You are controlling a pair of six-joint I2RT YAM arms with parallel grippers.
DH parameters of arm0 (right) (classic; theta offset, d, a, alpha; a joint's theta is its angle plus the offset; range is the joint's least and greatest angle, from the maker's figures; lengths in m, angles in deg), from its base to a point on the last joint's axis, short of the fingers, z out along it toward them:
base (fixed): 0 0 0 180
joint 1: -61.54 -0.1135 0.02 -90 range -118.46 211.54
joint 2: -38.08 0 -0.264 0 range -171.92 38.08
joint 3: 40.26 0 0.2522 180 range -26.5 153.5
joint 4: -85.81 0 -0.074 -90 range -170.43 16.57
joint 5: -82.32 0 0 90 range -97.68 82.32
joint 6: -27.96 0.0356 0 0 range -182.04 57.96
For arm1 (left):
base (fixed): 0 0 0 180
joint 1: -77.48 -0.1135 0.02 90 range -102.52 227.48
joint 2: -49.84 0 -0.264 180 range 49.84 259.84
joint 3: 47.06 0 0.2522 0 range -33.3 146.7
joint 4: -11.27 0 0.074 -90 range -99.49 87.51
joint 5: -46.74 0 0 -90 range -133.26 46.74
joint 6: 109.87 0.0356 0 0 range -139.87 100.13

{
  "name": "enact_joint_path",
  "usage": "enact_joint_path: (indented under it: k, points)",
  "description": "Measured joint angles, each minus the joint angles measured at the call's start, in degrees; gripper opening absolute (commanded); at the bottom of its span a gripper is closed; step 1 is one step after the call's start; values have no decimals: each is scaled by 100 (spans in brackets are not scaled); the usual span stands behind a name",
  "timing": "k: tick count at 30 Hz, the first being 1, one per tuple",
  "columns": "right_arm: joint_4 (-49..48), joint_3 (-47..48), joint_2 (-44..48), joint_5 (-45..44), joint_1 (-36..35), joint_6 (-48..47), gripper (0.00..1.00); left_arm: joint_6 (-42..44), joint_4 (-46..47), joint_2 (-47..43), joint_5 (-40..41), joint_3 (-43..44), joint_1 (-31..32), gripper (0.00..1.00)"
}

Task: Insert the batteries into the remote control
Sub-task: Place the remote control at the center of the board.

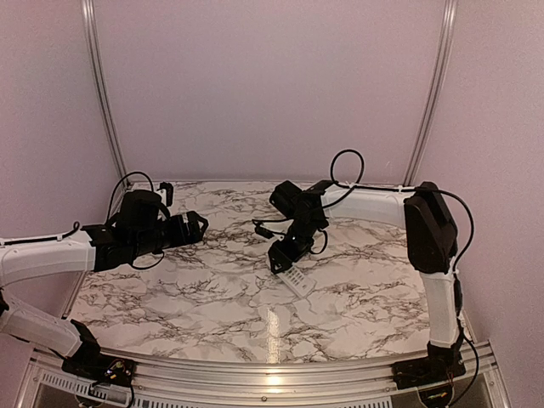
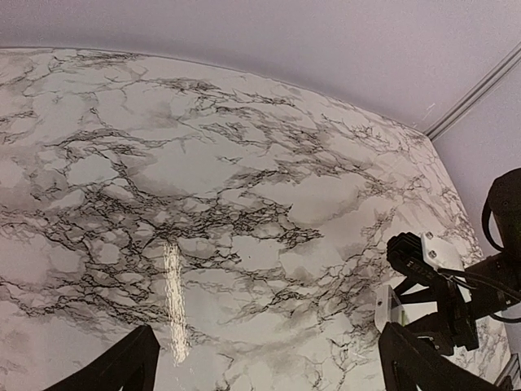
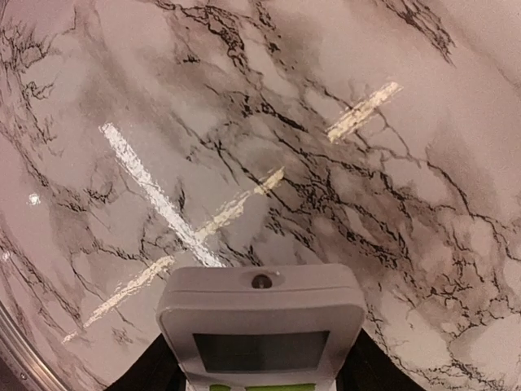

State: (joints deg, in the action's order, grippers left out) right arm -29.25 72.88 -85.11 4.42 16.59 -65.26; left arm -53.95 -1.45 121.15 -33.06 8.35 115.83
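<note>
Table (image 1: 212, 297): glossy white marble-pattern top, dark grey veins. Metal rail (image 1: 272, 374) along near edge. Remote control (image 1: 297, 281) tilted over centre-right; whether its low end touches top, cannot tell.

I'm seeing the remote (image 3: 260, 322) sitting clamped between the right gripper's (image 3: 260, 368) fingers, its white face and greyish display pointing up at the wrist camera. From above it's slanting toward the near right over the table's (image 1: 170, 297) middle; I can't tell whether it's touching.
</note>
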Motion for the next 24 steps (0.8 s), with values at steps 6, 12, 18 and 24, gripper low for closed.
enact_joint_path:
  k: [6,12,18,24]
  points:
    - [243,444,-535,-98,-39,-31,41,46,37,125,-184,-4,-31,99]
    - [424,678,-769,-131,-74,-28,66,111,66,208,-345,-35,-52,99]
    - [402,730,-793,-197,-177,-52,82,267,129,350,-549,-37,-109,99]
    - [306,730,-782,-140,-208,-72,90,372,111,544,-726,44,-140,99]
